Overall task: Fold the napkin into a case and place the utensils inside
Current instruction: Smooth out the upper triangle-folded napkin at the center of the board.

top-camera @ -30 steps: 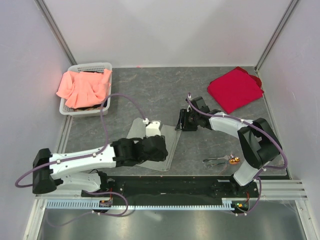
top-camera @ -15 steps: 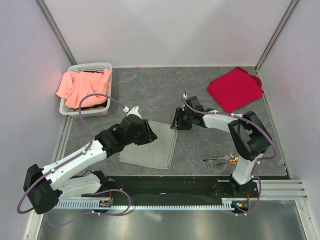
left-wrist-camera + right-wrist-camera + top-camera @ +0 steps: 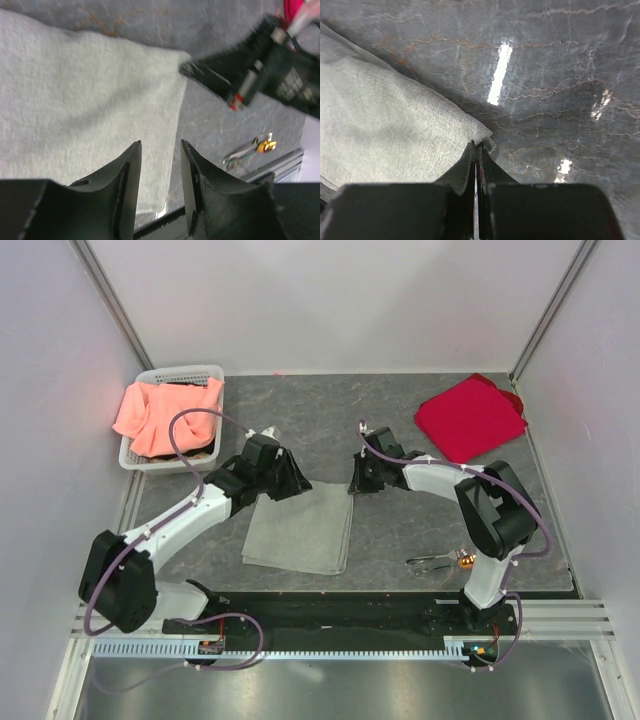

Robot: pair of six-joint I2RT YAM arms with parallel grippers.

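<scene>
The napkin (image 3: 300,532) lies flat on the desk (image 3: 320,410), around the middle and toward the near edge. The right fingers (image 3: 490,172) are clenched on its far right corner, and the thin cloth is pinched between their tips low at the desk's surface. The left fingers (image 3: 132,160) stand parted and grasp nothing. They hang over the far left part of the napkin, and the wrist view shows grey-green cloth beneath the gap. They do not touch the cloth.

The utensils (image 3: 440,561) lie near the near right corner of the desk, well apart from the napkin, with their orange-brown end toward the right edge. A red cloth (image 3: 470,420) sits in the far right corner. At the far left corner a white basket (image 3: 180,371) holds a salmon-orange cloth (image 3: 165,412).
</scene>
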